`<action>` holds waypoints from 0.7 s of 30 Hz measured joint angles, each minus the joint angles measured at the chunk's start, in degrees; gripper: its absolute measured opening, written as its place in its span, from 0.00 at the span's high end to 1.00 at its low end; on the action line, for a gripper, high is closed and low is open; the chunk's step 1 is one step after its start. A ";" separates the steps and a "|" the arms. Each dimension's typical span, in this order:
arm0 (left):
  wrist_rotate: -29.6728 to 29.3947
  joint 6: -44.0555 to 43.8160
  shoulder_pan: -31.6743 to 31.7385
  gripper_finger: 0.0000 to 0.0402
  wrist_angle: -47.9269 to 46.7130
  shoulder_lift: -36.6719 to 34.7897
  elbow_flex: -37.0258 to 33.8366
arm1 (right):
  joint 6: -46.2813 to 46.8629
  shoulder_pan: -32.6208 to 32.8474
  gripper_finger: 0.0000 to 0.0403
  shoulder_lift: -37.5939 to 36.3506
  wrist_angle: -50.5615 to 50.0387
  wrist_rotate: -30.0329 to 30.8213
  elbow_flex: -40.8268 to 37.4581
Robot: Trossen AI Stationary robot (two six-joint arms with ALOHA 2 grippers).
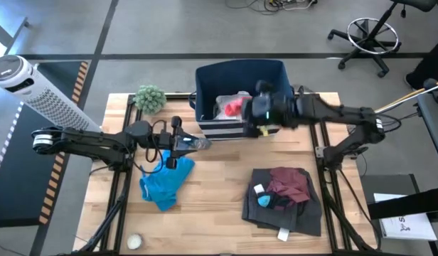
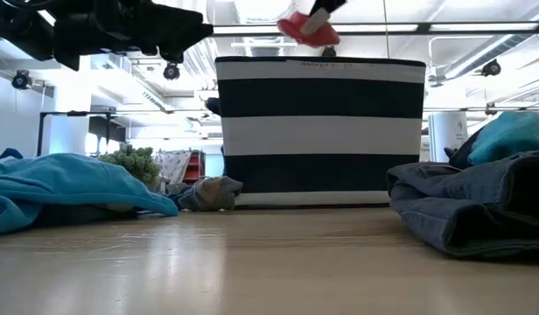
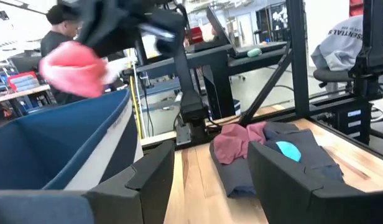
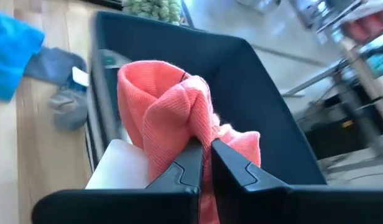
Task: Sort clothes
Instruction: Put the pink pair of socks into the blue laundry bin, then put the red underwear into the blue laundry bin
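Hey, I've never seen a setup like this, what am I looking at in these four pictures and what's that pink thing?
It is a two-armed robot sorting clothes on a wooden table. One picture looks straight down, one looks level along the tabletop, and the other two come from cameras on each arm's wrist.

The right tool is shut on a red garment, held over the navy striped bin, where a white piece already lies. The left tool is open and empty, beside the bin, near a bright blue garment and a small grey piece.

On the table's right side is a pile: dark charcoal cloth, a maroon garment and a small teal piece. A green spiky plant stands at the back.
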 joint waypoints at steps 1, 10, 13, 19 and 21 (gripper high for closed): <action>0.01 -0.02 0.00 0.52 -0.20 -0.19 0.00 | -0.07 -2.41 0.99 0.00 0.03 -2.79 0.54; 0.01 -0.02 0.00 0.52 -0.51 -0.84 0.00 | -0.17 -13.84 0.80 0.02 -0.02 -14.57 3.05; 0.01 -0.38 0.00 0.50 -0.51 -0.84 0.00 | -0.32 -13.98 0.65 0.02 0.06 -14.02 3.22; 0.01 -1.11 0.00 0.46 -0.25 -0.84 0.02 | -0.30 -13.95 0.40 0.02 -0.87 -12.90 3.11; 0.01 -1.11 0.00 0.44 -0.25 -0.84 0.01 | -0.28 -13.82 0.37 0.02 -2.14 -13.01 3.11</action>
